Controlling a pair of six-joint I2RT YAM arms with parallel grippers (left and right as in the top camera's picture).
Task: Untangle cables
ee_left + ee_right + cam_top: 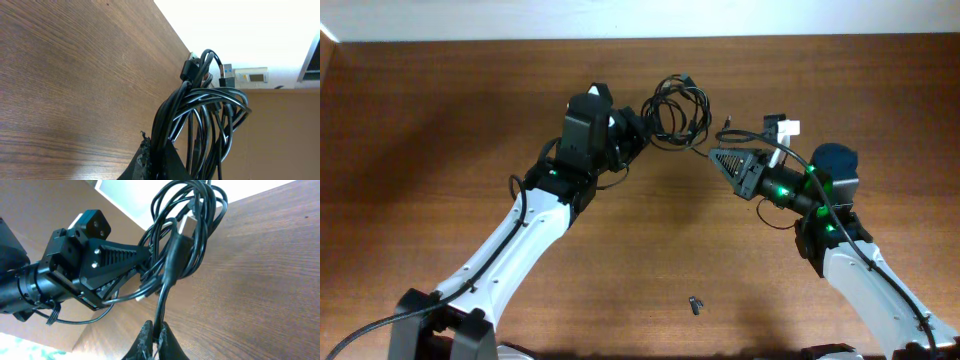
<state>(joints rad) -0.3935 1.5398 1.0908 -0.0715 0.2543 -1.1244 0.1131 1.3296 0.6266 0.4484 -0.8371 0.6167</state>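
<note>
Left jaws: the left gripper (640,130) is clenched on the cables (678,112). In the left wrist view many black strands pass together between its two fingers.
Right jaws: the right gripper (155,339) is pinched tight on one thin cord (161,307) of the same bundle.
Cables, seen from the left jaws: the loops fan out just beyond the fingertips, with two plugs at the far end of the bundle.
Cables, seen from the right jaws: the held cord runs straight out from the fingertips to a plug (187,227) with a metal end. The tangled loops lie beyond this plug.
Between the jaws: the two grippers face each other with the bundle between them. The left one is just beside the loops.
Table (440,120): brown wood under both arms. I cannot tell if the loops touch it.
Small dark piece (695,305): it lies alone on the table, well apart from both jaws, on the side of the arm bases.
</note>
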